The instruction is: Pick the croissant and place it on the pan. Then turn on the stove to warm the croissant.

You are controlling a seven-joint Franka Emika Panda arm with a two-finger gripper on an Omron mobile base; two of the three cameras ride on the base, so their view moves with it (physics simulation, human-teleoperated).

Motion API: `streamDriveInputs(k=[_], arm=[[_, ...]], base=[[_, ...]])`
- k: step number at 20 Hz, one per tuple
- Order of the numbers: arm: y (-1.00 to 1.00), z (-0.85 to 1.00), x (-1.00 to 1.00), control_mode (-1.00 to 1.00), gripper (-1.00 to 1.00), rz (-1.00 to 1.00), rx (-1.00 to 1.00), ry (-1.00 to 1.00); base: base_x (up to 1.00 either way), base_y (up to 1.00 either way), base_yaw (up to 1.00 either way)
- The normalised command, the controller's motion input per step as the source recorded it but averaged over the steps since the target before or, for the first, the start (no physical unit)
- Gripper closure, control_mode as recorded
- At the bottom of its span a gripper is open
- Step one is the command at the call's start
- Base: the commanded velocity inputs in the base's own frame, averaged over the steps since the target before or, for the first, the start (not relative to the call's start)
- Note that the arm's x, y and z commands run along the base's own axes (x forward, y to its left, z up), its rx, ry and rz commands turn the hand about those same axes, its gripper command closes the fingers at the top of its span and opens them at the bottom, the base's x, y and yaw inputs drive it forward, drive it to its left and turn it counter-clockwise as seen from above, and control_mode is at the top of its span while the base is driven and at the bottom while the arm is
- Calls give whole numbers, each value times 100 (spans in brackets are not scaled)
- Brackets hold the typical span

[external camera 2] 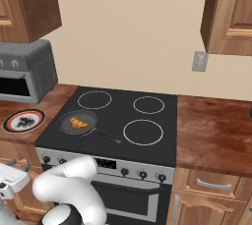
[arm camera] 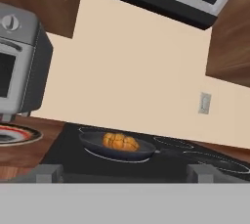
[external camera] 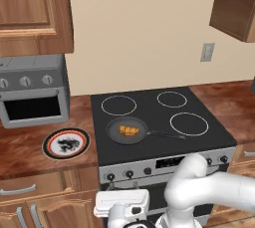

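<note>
The end effector [arm camera: 122, 171] is low in front of the stove [external camera: 159, 160], with its two tips wide apart and nothing between them. A little farther back, the pan [external camera: 127, 130] sits on the near left ring of the stove. The croissant [external camera: 129, 131] lies inside the pan. To the left, a plate [external camera: 65, 143] rests on the wooden counter [external camera: 25, 152]. Behind it stands a grey toaster oven [external camera: 34, 92].

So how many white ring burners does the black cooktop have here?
4. Back left, back right, front right, and front left, mostly covered by the round dark grey frying pan holding the small golden croissant.
</note>
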Motion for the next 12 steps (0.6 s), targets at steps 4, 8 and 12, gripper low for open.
streamDriveInputs(k=[4,8,12], arm=[[20,-11,17,-100,-100,-7,0,-11],[3,-28,4,-100,-100,-7,0,-11],[0,-41,0,-100,-100,-6,0,-8]], base=[[0,0,0],[0,0,0],[0,0,0]])
